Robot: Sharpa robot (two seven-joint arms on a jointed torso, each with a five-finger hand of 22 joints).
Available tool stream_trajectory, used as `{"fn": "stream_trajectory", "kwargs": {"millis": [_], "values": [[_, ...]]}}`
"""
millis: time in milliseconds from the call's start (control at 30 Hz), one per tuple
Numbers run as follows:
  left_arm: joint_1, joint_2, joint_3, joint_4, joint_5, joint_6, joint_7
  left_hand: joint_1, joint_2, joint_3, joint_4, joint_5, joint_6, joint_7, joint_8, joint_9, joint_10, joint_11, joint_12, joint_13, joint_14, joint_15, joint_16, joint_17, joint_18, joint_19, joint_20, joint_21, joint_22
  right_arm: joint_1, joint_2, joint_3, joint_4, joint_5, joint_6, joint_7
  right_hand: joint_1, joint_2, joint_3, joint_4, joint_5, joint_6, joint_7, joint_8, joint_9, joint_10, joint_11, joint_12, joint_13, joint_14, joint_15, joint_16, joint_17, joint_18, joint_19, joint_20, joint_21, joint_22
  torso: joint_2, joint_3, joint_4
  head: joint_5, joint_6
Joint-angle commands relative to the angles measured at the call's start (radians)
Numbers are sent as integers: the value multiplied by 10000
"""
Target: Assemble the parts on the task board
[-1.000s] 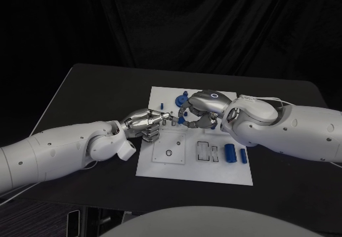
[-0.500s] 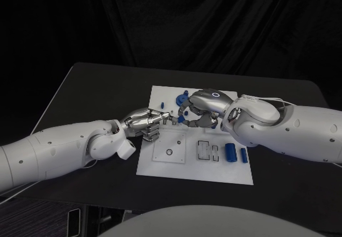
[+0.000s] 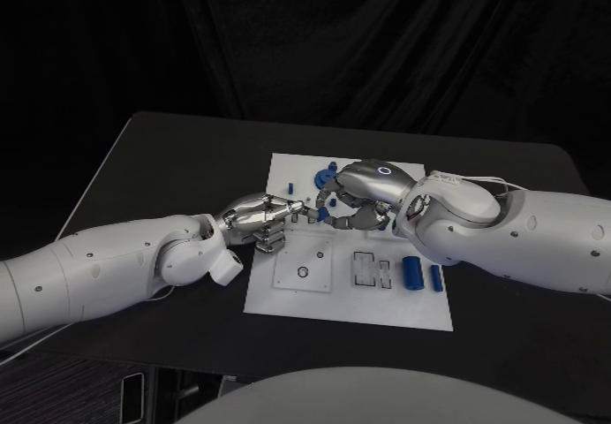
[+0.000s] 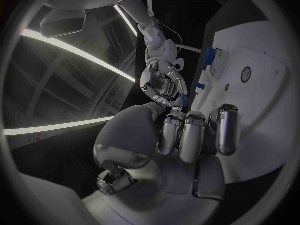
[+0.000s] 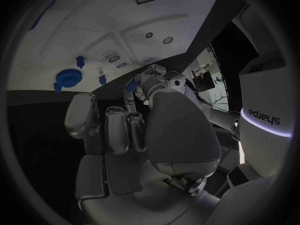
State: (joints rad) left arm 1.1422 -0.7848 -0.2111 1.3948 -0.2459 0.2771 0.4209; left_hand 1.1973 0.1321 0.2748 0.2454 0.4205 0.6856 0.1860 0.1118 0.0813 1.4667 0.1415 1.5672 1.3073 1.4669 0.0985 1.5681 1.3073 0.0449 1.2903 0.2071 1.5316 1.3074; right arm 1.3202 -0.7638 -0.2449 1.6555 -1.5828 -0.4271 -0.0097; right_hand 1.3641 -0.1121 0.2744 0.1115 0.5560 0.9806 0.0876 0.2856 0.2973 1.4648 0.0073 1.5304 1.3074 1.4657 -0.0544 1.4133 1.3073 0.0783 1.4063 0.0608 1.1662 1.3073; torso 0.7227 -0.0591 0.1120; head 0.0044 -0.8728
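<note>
A: Largest item first?
B: Bench (image 3: 166,159), black, carrying everything else.

A: Next?
B: Task board (image 3: 382,300), white plate, flat on the bench's middle. Recessed slots and a ring-shaped socket show on its near half.

A: The hands?
B: Left hand (image 3: 261,216), silver, over the board's left edge, fingers curled in, fingertips pointing toward the right hand. Right hand (image 3: 363,190), silver, above the board's far middle, fingers bent down and inward. The two hands meet fingertip to fingertip over the board.

A: Holding what?
B: A small blue part (image 4: 184,101) sits between the two sets of fingertips; the left wrist view shows it at the right hand's fingers. Which hand actually grips it, I cannot tell.

A: Remaining parts?
B: Blue gear-like disc (image 5: 67,78), standing on the board's far edge beside the right hand. Blue cylinder (image 3: 410,272), lying on the board's right side, with a thinner blue bar (image 3: 435,278) just beside it. Small blue peg (image 3: 289,188), upright near the far left corner.
</note>
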Motion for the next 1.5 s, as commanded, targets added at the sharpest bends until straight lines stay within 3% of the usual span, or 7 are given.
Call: {"fn": "stream_trajectory", "kwargs": {"millis": [33, 400, 1500], "values": [[-29, 20, 2, 4, 23, 68, -10, -50, 52, -42, 3, -45, -60, 319, -53, -31, 1041, 54, 36, 2635, 1039, 50, 27, 2635, 69, -48, 21, -60, 789, -15, 19, 13, 89, -53, -242, 86, 37, 94, 64, 8, 24, 101, -29, 19, 1267, 188, 27, -53, 1573, 305, 43, -68, 1177, 71, -85, -10, -52, 1495, -1, -5, -4, 13, 2], [-40, 24, 2, -27, 23, 96, -94, -40, 109, -38, 3, 114, 101, 324, -41, -25, 1041, 68, 36, 2635, 1039, 73, 27, 2635, 78, -83, 61, -77, 771, -15, 33, 13, 104, -53, -257, 81, 29, 90, 63, 13, 20, 86, -27, 13, 1272, 175, 29, -60, 1557, 296, 43, -92, 1156, 76, -92, -9, -73, 1489, 3, -14, 11, 22, 2], [-60, 25, 2, -27, 23, 60, -194, -38, 108, -42, -1, 152, 22, 327, -62, -40, 1041, 71, 36, 2635, 1039, 77, 27, 2635, 91, -146, 71, -91, 732, -14, 90, 14, 170, -53, -98, -47, 37, 91, 81, 11, -16, 30, -17, -10, 1289, 117, 35, -93, 1486, 252, 45, -195, 1068, 100, -138, -7, -199, 1454, 5, -8, 4, 50, 2]]}}
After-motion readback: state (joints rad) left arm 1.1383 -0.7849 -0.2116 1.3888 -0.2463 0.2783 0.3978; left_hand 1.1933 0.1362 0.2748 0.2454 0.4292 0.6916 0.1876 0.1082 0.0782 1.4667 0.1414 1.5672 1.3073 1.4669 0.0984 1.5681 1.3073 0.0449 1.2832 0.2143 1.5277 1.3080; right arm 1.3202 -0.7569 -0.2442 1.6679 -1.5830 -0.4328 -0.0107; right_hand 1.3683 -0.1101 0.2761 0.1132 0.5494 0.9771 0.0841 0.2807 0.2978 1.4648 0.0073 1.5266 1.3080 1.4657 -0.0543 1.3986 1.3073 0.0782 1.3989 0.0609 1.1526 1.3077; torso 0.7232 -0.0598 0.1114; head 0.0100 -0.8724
